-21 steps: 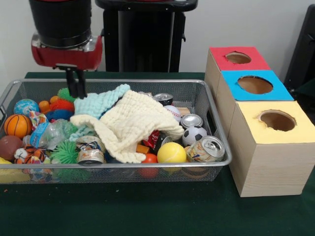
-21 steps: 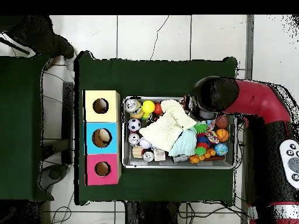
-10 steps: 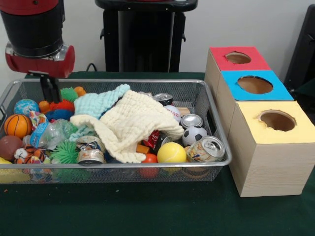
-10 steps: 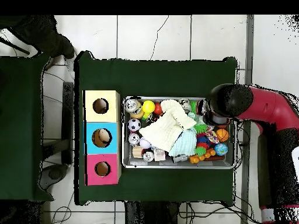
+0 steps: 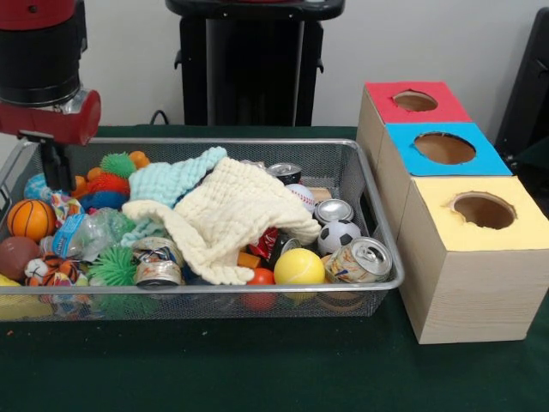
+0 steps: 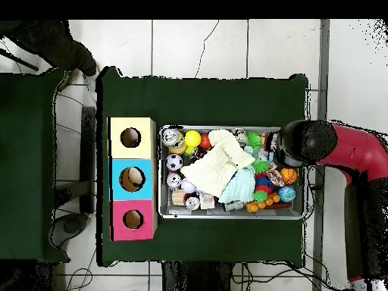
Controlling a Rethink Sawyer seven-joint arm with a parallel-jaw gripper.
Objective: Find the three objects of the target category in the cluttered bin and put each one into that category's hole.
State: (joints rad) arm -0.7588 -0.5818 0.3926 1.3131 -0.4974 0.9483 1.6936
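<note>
**Gripper over the bin's end, three boxes alongside**

Front view: the wire bin (image 5: 377,225) holds two cloths, one cream (image 5: 236,213) and one mint (image 5: 171,178), over balls and cans. The gripper (image 5: 57,167) hangs at the bin's left end; its fingers are clenched.

Overhead view: three boxes, yellow (image 6: 132,123), blue (image 6: 115,179), red (image 6: 132,234), each with one hole, line the bin's left side.

My arm (image 5: 39,51) is a fat black cylinder ending in a red collar with a silvery band above it. Below hangs the slim black tool (image 5: 57,167). From overhead I see a red link (image 6: 356,148) with black joints.
</note>
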